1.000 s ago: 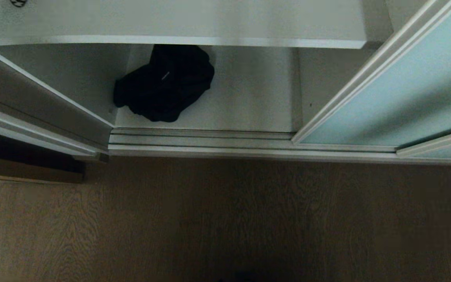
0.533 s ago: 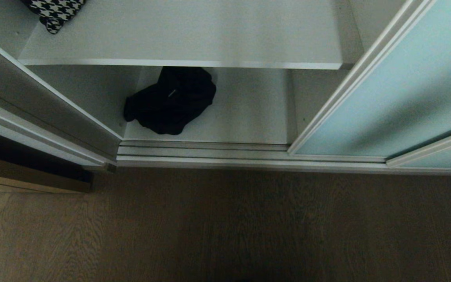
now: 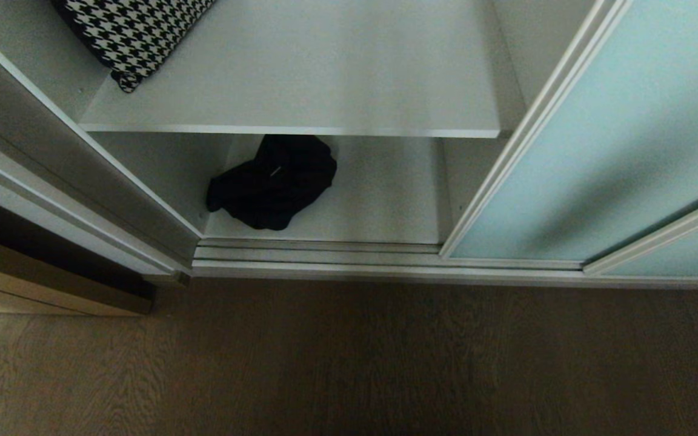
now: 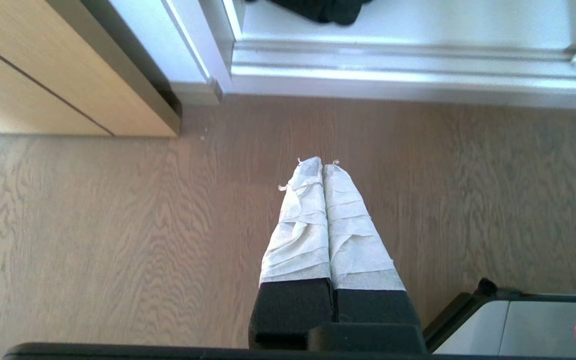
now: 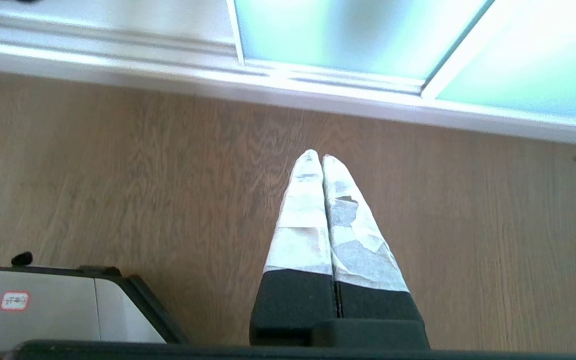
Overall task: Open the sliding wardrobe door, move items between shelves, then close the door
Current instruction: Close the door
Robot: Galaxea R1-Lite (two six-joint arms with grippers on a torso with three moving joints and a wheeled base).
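The frosted aqua sliding wardrobe door (image 3: 603, 151) stands slid to the right, leaving the white compartment uncovered. A black fabric bundle (image 3: 273, 181) lies on the bottom shelf (image 3: 379, 200), towards its left; its edge also shows in the left wrist view (image 4: 323, 7). Above it is a second white shelf (image 3: 325, 79). Both arms hang parked over the wooden floor, outside the head view. My left gripper (image 4: 322, 164) is shut and empty. My right gripper (image 5: 316, 155) is shut and empty too, short of the door (image 5: 338, 30) and its track.
A houndstooth cushion (image 3: 134, 30) rests on the upper shelf's left. The wardrobe's white sill and tracks (image 3: 325, 257) run across in front. A tan wood-grain panel (image 3: 40, 284) stands to the left. My base (image 4: 523, 325) shows at the frame corner.
The whole head view has shifted downward as the camera tilted up: the upper shelf and cushion have come into view. The bundle and door themselves have not moved.
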